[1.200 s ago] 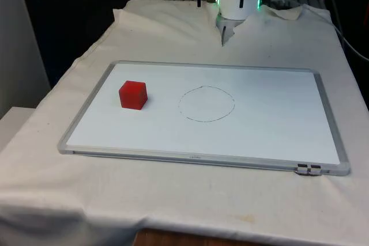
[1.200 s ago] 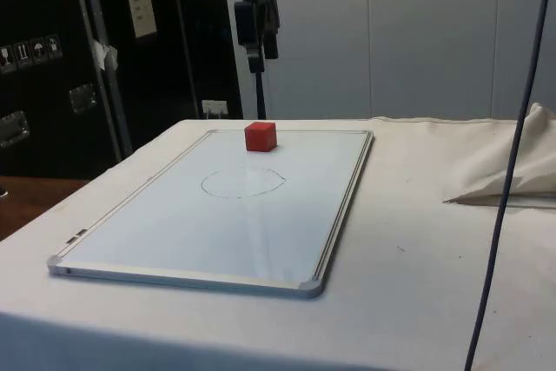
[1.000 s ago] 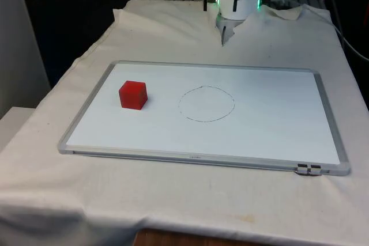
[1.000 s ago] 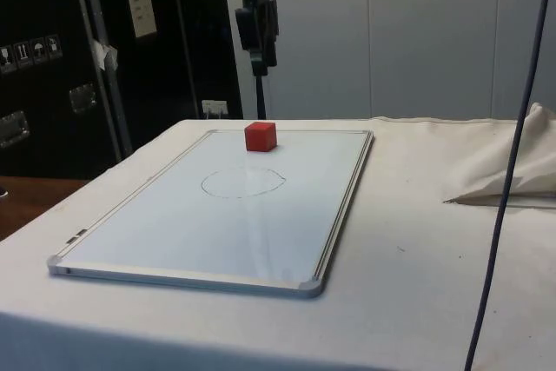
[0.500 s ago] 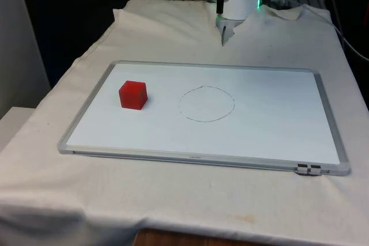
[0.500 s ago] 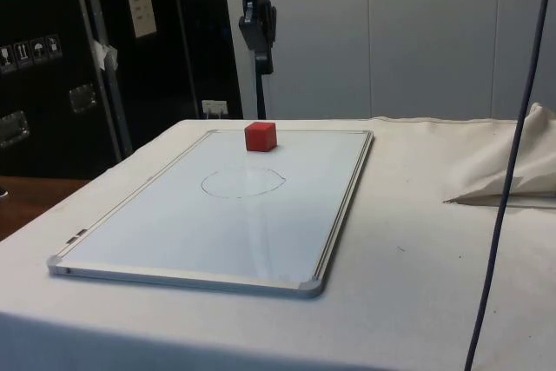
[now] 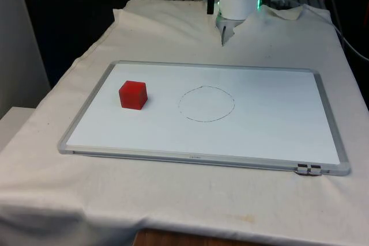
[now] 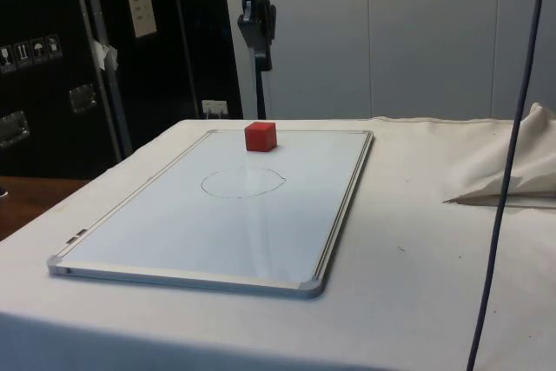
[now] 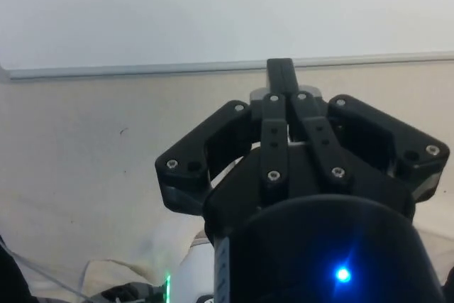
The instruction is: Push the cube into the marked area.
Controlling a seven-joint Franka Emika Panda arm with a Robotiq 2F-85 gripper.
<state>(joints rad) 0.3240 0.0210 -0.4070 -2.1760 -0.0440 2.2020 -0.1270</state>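
On the whiteboard [image 7: 277, 125], toward the front view's left, sits the red cube [image 7: 133, 94], just outside the drawn circle [image 7: 206, 103]. Well apart from the cube, the gripper [image 7: 211, 5] hangs high above the cloth [image 7: 167, 33] beyond the board's far edge, its fingers [image 9: 281, 76] pressed together.

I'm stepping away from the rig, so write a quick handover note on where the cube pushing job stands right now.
Gripper: fingers shut, holding nothing, up in the air beyond the whiteboard's far edge, near the robot's end of the table.
Red cube: resting on the whiteboard, outside the drawn circle, on the front view's left of it.
Done: nothing; the cube is untouched.
Left: bring the gripper down on the cube's side away from the circle, then push it towards the front view's right until it sits inside the circle.
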